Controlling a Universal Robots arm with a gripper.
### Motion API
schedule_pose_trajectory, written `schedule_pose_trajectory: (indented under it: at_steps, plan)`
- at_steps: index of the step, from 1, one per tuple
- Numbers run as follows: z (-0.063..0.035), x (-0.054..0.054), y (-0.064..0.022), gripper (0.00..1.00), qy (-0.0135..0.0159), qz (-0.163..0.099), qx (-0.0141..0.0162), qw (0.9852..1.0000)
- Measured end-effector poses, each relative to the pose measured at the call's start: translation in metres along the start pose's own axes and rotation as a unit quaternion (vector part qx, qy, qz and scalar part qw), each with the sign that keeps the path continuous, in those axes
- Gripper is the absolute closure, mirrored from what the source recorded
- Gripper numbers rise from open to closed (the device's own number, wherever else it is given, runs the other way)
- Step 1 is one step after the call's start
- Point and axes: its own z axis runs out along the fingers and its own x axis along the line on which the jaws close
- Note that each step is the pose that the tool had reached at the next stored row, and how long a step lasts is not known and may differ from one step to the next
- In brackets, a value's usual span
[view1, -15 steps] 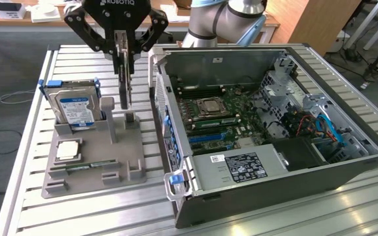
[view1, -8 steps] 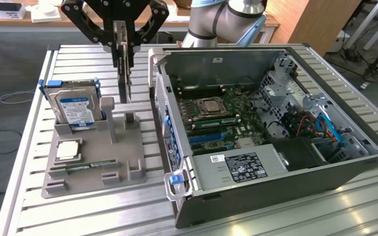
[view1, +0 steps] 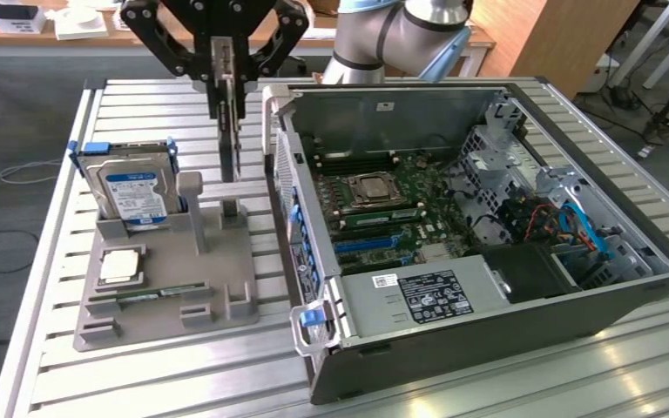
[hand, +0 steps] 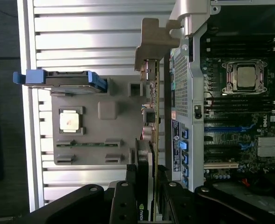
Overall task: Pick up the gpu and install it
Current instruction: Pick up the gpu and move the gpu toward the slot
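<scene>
At the exterior view's left, I see a hard drive (view1: 131, 187) standing in a grey holder (view1: 160, 296) on the desk (view1: 56, 261). At upper centre, my hand (view1: 229, 71) clamps the gpu (view1: 233, 144), which hangs upright on edge. The open computer case (view1: 474, 348) is just beside it at the right.

Gripper (hand: 150, 179) grips the gpu (hand: 152, 112) edge-on between its black fingers (hand: 128, 198), one on each face. The card's silver bracket (hand: 154, 39) is at the end away from the gripper. The card lines up over the strip between the grey fixture (hand: 93, 133) and the open PC case (hand: 182, 84). The fixture carries a hard drive (hand: 63, 79) in a blue carrier, a bare CPU chip (hand: 71, 122) and a green RAM stick (hand: 84, 144). Motherboard (hand: 230, 140) is exposed, CPU socket (hand: 244, 77) populated, blue slots visible. Everything sits on a slatted aluminium table (hand: 95, 28).
</scene>
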Motion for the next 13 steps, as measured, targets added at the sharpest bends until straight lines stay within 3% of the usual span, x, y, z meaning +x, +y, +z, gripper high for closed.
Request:
schedule_pose_trajectory:
  at_steps: [6,13]
  plan:
    - [0.0000,-0.016,0.0007,0.73,0.0000,0.000,0.0000,1.0000]
    - [-0.0001,-0.045,0.0020,0.73,0.0000,0.000,-0.0003,1.0000]
